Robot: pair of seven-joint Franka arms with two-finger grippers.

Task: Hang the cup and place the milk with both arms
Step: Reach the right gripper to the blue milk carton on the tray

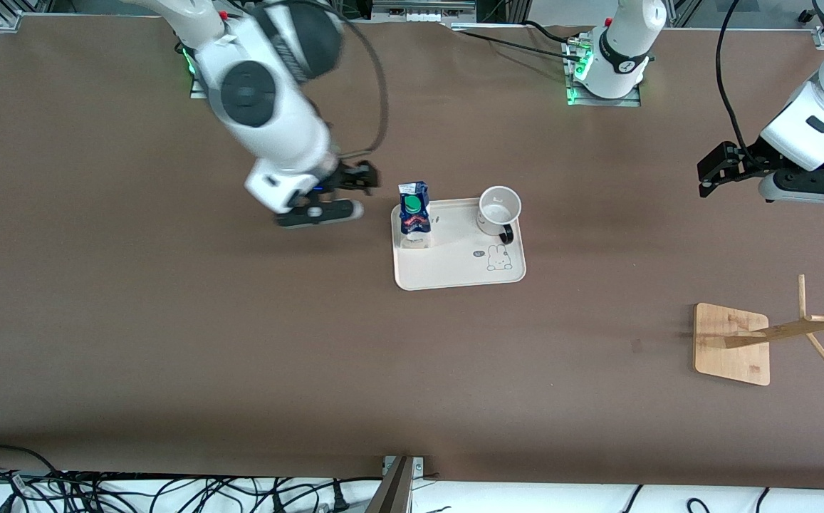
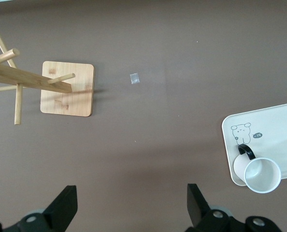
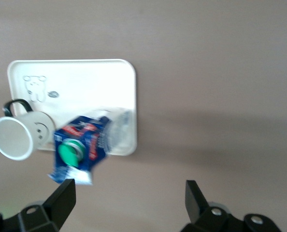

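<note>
On the brown table [image 1: 169,342], a cream tray [image 1: 454,271] near the middle carries the upright milk [image 1: 414,214] at its right-arm edge, cap apparently facing the camera, and the cup [image 1: 498,209], mouth up, while the right gripper [image 1: 365,178] and left gripper [image 1: 711,171] hover spread.
</note>
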